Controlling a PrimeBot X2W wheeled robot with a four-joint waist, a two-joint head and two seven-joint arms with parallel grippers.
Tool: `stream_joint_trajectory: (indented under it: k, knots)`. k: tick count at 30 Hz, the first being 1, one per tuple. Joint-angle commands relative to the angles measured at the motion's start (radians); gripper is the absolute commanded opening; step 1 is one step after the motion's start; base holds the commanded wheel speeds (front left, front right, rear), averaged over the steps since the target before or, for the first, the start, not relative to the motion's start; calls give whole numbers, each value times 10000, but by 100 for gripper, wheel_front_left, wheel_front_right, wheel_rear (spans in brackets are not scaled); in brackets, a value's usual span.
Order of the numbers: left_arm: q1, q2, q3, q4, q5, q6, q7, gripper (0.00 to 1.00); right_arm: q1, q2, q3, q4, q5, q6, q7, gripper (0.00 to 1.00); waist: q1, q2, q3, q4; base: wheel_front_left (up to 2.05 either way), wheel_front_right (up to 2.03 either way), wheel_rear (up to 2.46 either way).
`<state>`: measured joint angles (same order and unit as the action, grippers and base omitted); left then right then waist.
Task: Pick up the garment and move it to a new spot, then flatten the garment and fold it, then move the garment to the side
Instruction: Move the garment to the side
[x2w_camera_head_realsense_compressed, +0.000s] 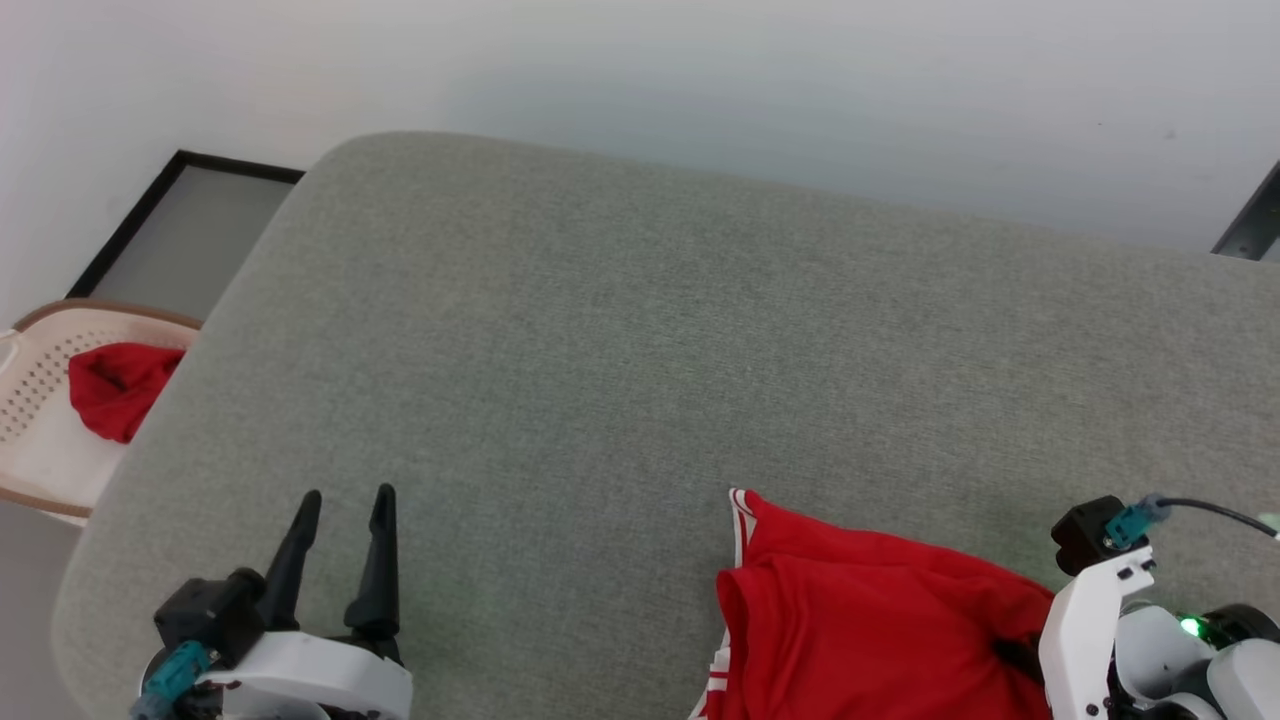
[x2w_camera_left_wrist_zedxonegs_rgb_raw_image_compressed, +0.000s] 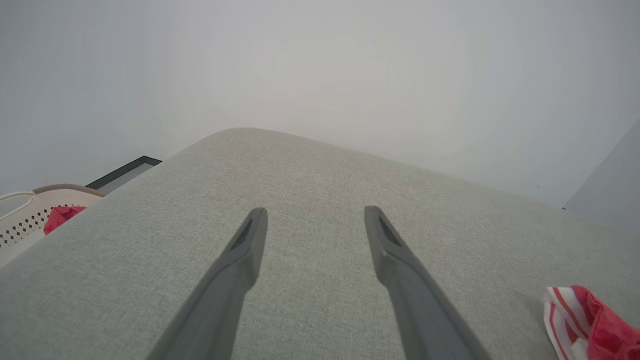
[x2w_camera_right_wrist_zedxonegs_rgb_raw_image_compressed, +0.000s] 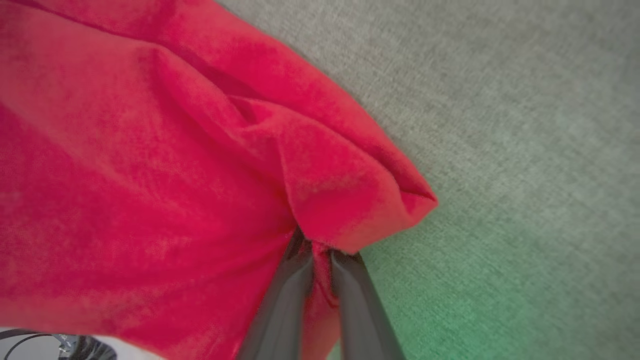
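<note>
Right wrist view: bunched red garment (x2w_camera_right_wrist_zedxonegs_rgb_raw_image_compressed: 150, 150) in tight pinch of right gripper (x2w_camera_right_wrist_zedxonegs_rgb_raw_image_compressed: 320, 248); left gripper (x2w_camera_left_wrist_zedxonegs_rgb_raw_image_compressed: 316, 210) wide.

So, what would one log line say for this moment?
right claw: shut on red jersey with striped trim | left claw: open, holding nothing | surface: grey fabric cushion

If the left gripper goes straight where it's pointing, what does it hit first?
Nothing, it seems: the left gripper points over bare cushion toward the wall; the jersey lies off to its right. It may graze the cushion.
</note>
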<state>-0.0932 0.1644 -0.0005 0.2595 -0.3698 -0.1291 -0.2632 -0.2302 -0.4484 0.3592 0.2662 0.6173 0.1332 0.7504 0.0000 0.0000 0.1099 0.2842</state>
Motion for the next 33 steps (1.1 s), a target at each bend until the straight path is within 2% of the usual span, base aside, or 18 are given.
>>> stream_joint_trajectory:
  k: [1,8,12,20,33]
  knots:
    - [1,31,-5,-25,-12,-23,-7,100,96,-144,38,320,-51,-48,23,0,0,0,-54,-79,0,0,0]
    - [35,34,23,-72,46,-23,-7,100,-506,-762,-156,255,90,-42,-30,0,0,0,-198,-499,0,0,0]
    - [-37,34,-48,-85,89,-23,-7,100,-911,-1321,-226,272,108,-34,-81,0,0,0,-231,-740,0,0,0]
    - [-274,95,-351,-47,85,-23,-7,100,-1632,-2791,-392,676,189,-33,-447,0,0,0,-139,-1041,0,0,0]
    - [-618,217,-679,-96,-13,-24,-7,100,-2923,-5104,-177,2163,-148,-33,-1245,0,0,0,440,-1209,0,0,0]
